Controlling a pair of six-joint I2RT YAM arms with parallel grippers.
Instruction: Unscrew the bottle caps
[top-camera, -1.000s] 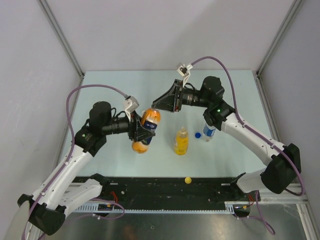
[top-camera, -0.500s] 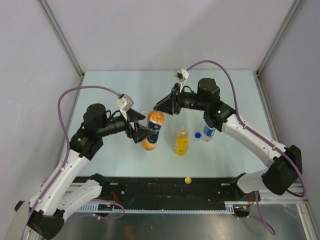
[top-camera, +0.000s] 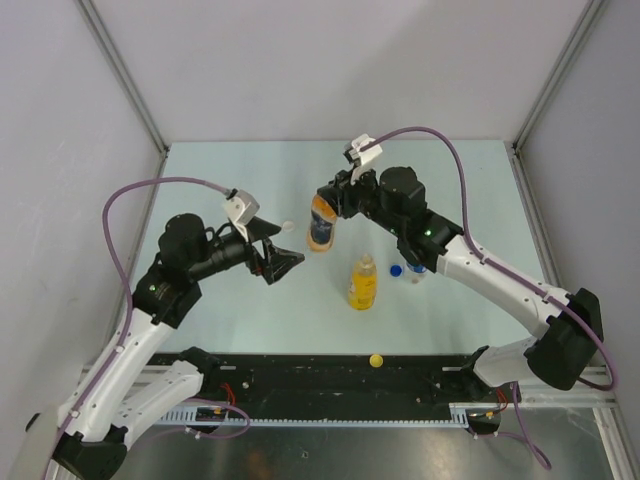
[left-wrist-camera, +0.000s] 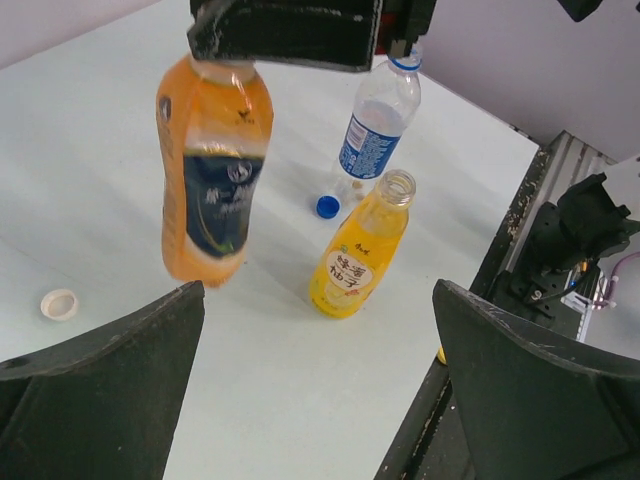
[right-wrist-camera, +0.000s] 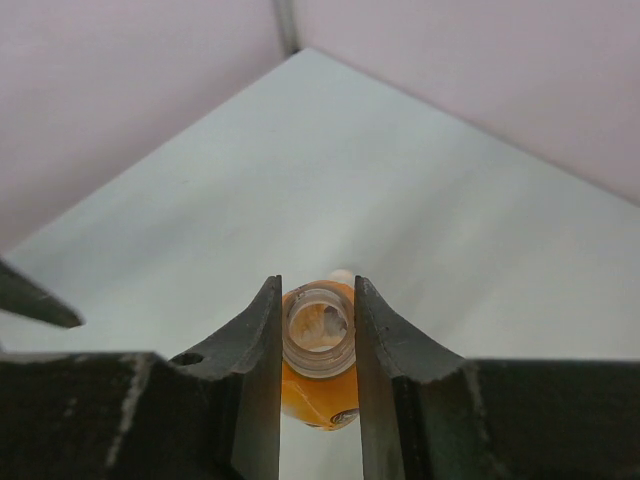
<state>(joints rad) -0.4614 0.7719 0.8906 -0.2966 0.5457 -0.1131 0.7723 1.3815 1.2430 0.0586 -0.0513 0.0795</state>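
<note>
The orange bottle, with its dark blue label, hangs upright off the table. My right gripper is shut on its uncapped neck. A white cap lies on the table just left of it. My left gripper stands open and empty to the left of the bottle, with its fingers wide apart. The yellow bottle stands uncapped in the middle. A blue cap lies beside the clear bottle, which my right arm partly hides from above. A yellow cap rests on the near black rail.
Grey walls close in the pale table on three sides. A black rail runs along the near edge between the arm bases. The purple cables arch above both arms.
My left gripper opened, let go of the orange bottle and drew back to the left. The right gripper kept its grip on the bottle's neck and now holds it upright, farther back.
</note>
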